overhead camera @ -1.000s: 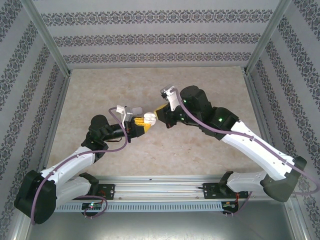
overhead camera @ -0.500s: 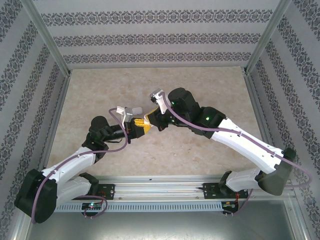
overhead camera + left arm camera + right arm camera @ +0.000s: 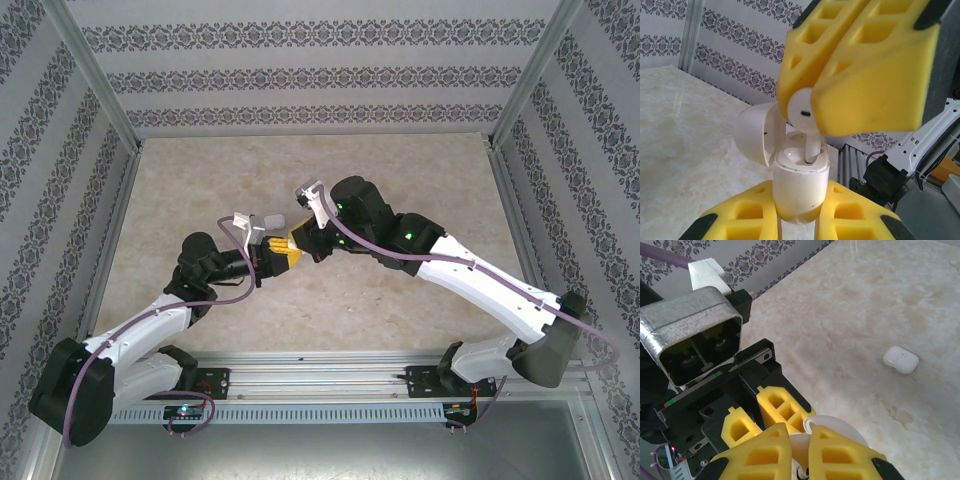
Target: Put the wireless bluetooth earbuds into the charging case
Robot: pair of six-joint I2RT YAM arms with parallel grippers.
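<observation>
Here | left gripper (image 3: 796, 217) clamped on the open case (image 3: 799, 186) by its lower body, above the middle of the tabletop (image 3: 420, 180) | right gripper (image 3: 799, 452) pinched an earbud (image 3: 802, 107) by its head, stem partly inside the case | earbud likely light, hard, slick: head grip suited, squeeze gently, stem left free

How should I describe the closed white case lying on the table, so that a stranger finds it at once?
Look at the middle of the beige table. Just beyond the left gripper lies a small, rounded white case. Unlike the open case clamped in that gripper, it is shut, flat on the table and untouched.
</observation>
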